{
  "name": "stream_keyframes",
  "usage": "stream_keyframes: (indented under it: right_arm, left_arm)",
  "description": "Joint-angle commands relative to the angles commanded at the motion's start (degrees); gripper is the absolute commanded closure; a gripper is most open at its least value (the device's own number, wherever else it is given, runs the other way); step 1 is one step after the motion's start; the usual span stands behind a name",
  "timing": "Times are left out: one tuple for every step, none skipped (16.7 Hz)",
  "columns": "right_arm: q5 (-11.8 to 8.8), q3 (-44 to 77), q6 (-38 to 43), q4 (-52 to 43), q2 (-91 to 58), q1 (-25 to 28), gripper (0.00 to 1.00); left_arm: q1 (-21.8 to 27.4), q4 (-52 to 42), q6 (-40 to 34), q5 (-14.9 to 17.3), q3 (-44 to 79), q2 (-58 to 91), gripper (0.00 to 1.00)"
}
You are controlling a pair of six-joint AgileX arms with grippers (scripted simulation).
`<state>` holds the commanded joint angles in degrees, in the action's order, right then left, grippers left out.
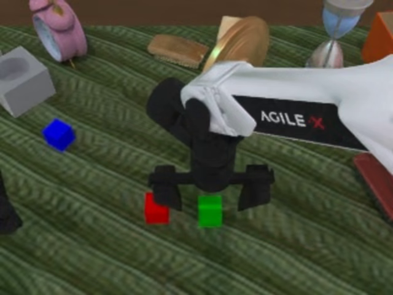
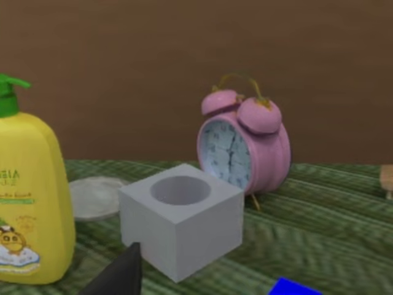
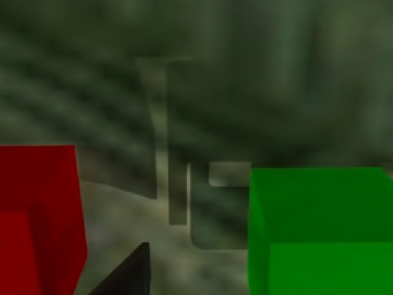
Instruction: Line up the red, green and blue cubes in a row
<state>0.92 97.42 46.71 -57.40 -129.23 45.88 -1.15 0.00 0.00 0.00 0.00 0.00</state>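
Right end effector hangs wide open, gripping nothing, straddling the small bright green cube; small bright red cube sits just beside; small bright blue cube well apart.

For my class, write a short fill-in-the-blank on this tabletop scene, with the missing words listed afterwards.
1. The right hand hangs open above the ____ cube, which sits between its fingers.
2. Beside the green cube, towards the table's left, sits the ____ cube.
3. The blue cube lies apart, near the grey ____ with a round hollow.
4. The alarm clock is ____.

Missing words: green; red; block; pink
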Motion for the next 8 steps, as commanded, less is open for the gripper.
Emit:
stream_keyframes:
  right_arm:
    - [0.0, 0.2, 0.0, -0.2, 0.0, 0.0, 0.00]
    - [0.0, 0.9, 0.0, -1.0, 0.2, 0.1, 0.00]
    - [0.1, 2.1, 0.1, -2.4, 0.5, 0.2, 0.00]
    - [0.1, 3.5, 0.1, -4.3, 0.9, 0.2, 0.00]
    - [0.1, 5.1, 0.1, -6.7, 1.4, 0.3, 0.00]
    - [0.0, 6.7, 0.1, -9.2, 2.0, 0.4, 0.00]
    - [0.0, 8.2, 0.1, -11.3, 2.5, 0.5, 0.00]
    - [0.0, 9.4, 0.1, -12.8, 3.0, 0.6, 0.00]
  left_arm:
    - [0.0, 0.0, 0.0, 0.0, 0.0, 0.0, 0.00]
    - [0.0, 0.0, 0.0, 0.0, 0.0, 0.0, 0.00]
    - [0.0, 0.0, 0.0, 0.0, 0.0, 0.0, 0.00]
    - [0.0, 0.0, 0.0, 0.0, 0.0, 0.0, 0.00]
    - [0.0, 0.0, 0.0, 0.0, 0.0, 0.0, 0.00]
    - [0.0, 0.0, 0.0, 0.0, 0.0, 0.0, 0.00]
    - [0.0, 0.0, 0.0, 0.0, 0.0, 0.0, 0.00]
    - [0.0, 0.0, 0.0, 0.0, 0.0, 0.0, 0.00]
